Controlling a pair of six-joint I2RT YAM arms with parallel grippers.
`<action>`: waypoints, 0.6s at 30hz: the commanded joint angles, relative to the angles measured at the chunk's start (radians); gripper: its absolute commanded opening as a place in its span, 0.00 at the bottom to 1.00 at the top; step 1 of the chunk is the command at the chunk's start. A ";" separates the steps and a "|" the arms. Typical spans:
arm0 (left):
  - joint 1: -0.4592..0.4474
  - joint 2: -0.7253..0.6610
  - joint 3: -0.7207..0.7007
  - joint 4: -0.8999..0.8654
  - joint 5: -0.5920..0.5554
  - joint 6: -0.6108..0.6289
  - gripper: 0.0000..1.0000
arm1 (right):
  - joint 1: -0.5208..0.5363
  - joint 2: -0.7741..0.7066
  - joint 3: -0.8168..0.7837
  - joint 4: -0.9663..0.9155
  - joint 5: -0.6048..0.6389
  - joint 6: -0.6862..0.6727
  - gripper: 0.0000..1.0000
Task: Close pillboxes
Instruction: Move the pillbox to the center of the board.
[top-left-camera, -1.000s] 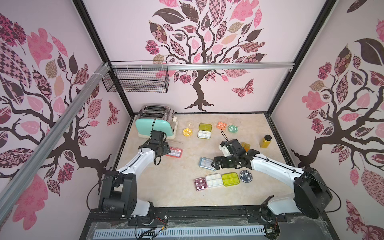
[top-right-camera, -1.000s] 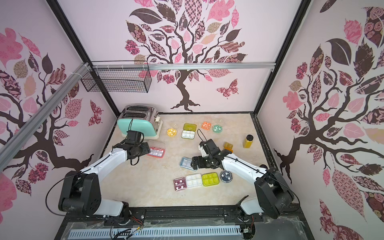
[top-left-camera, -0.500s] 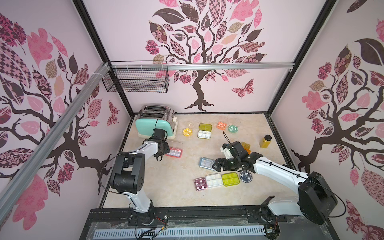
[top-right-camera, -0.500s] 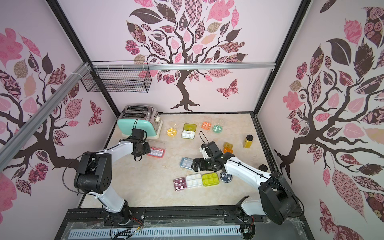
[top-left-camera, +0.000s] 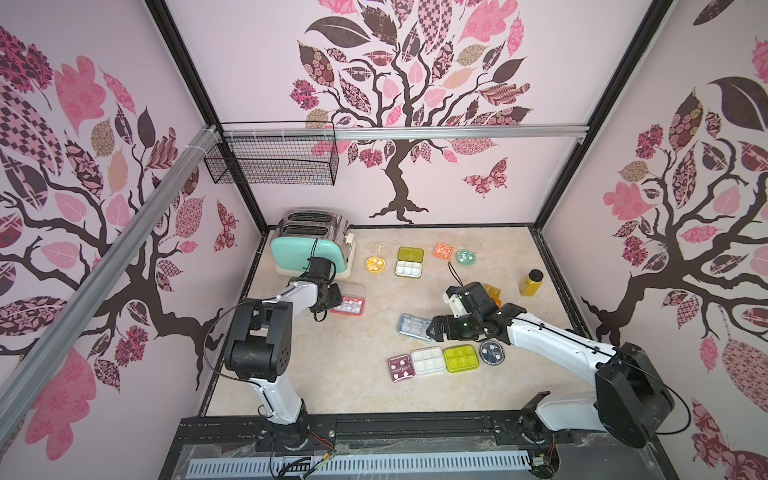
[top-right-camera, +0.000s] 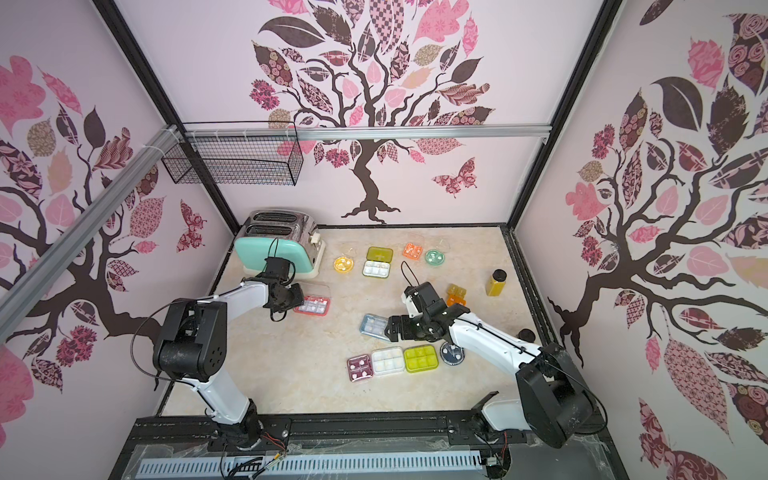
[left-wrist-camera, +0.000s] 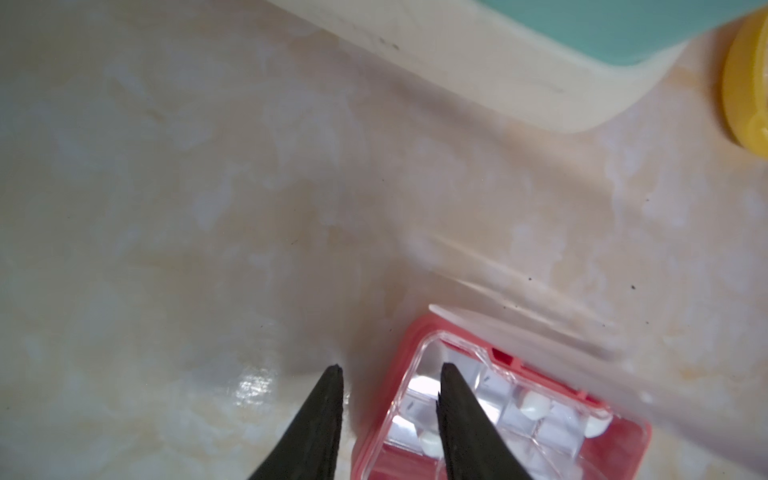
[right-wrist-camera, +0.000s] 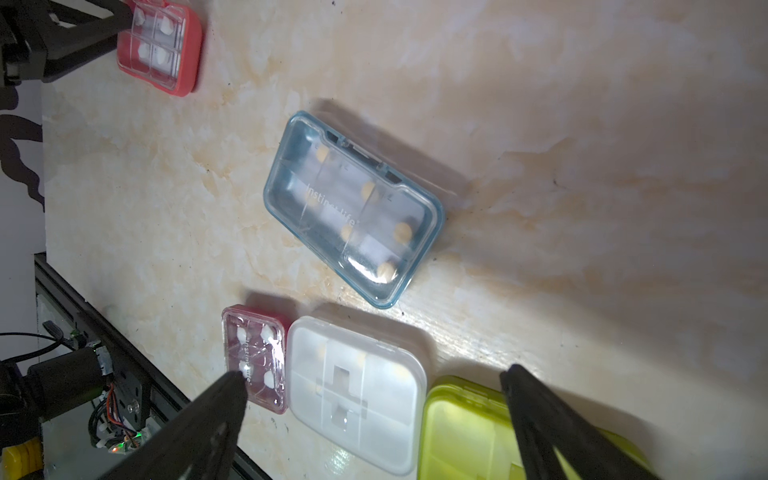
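A pink pillbox (top-left-camera: 349, 306) (left-wrist-camera: 498, 407) lies near the toaster with its clear lid swung back. My left gripper (top-left-camera: 332, 297) (left-wrist-camera: 388, 370) hangs over its near end, jaws narrowed but apart. One finger is outside the rim and one over the compartments. My right gripper (top-left-camera: 434, 326) (right-wrist-camera: 374, 376) stands wide open between the shut blue pillbox (top-left-camera: 413, 327) (right-wrist-camera: 353, 208) and a front row. That row holds a maroon pillbox (top-left-camera: 401, 367), a white pillbox (right-wrist-camera: 357, 390), a yellow-green pillbox (top-left-camera: 460, 358) and a navy round pillbox (top-left-camera: 492, 352).
At the back stand a mint toaster (top-left-camera: 309, 245), a yellow round box (top-left-camera: 375, 263), an olive-lidded white box (top-left-camera: 409, 262), an orange box (top-left-camera: 443, 250) and a mint round box (top-left-camera: 465, 257). An amber bottle (top-left-camera: 531, 282) and an orange piece (top-left-camera: 492, 291) sit at the right.
My left arm's elbow has swung up and in while its gripper stayed at the pink pillbox and its jaws narrowed. The right gripper shifted slightly toward the front row.
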 joint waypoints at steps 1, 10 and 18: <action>-0.016 -0.035 -0.046 0.011 0.052 0.028 0.39 | -0.004 0.011 0.023 -0.012 0.008 -0.015 0.99; -0.129 -0.091 -0.087 -0.009 0.041 0.052 0.37 | -0.004 0.025 0.036 -0.008 -0.012 -0.038 0.99; -0.172 -0.143 -0.152 -0.010 0.096 0.047 0.37 | -0.004 0.074 0.118 -0.016 -0.015 -0.087 0.99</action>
